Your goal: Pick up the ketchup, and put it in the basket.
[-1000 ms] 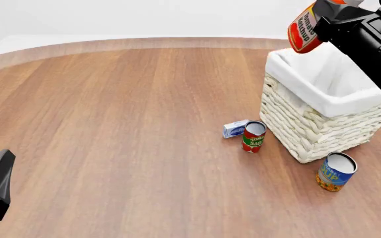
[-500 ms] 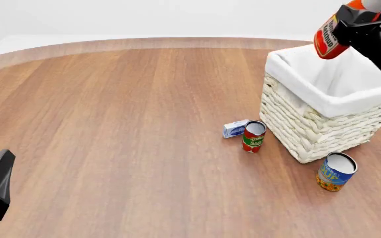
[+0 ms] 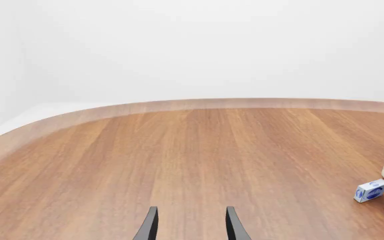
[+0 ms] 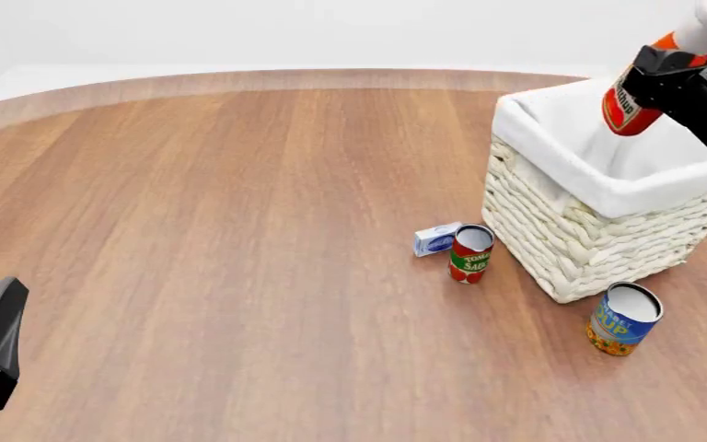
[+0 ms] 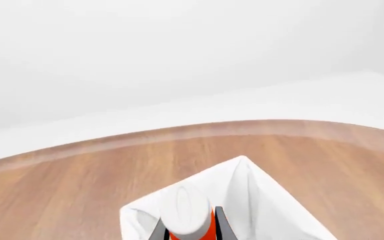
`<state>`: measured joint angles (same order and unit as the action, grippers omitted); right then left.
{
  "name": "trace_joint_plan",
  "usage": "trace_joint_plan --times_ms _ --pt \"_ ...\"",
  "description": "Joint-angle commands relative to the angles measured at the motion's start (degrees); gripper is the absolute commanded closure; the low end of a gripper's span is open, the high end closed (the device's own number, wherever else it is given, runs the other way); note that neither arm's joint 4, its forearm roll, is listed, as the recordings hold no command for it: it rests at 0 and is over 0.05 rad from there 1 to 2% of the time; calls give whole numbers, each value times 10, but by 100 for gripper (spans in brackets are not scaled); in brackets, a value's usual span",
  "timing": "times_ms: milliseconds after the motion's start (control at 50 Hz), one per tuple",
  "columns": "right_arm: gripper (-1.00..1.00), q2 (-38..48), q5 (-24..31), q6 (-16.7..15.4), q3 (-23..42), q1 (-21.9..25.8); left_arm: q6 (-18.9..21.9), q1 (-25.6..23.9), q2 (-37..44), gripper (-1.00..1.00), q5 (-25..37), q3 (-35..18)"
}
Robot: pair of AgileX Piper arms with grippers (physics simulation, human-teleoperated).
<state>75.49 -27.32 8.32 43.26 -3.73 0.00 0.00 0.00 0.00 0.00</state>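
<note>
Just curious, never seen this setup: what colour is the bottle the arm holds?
Red-orange, with a white label; the ketchup shows best in the front view.

I see a red-orange ketchup (image 4: 625, 103) with a white label and dark lettering, clamped in my black right claw (image 4: 663, 74). The basket (image 4: 574, 235) is cream-white woven wicker with white lining. The desk (image 4: 231, 239) is brown wood grain. Near the basket stand a red-and-green can (image 4: 469, 255), a blue-and-white box (image 4: 436, 238) and a blue-yellow can (image 4: 622, 319).

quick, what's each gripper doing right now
Left gripper: open, fingers apart, holding nothing.
Right gripper: shut on the ketchup, held above the basket.
</note>
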Motion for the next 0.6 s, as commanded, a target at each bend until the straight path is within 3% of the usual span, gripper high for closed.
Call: trace_joint_plan --times_ms 20,600 --pt "100 45 -8 -3 15 -16 0 0 0 -100 0 0" --pt "100 84 4 -46 37 -4 0 0 0 -100 0 0"
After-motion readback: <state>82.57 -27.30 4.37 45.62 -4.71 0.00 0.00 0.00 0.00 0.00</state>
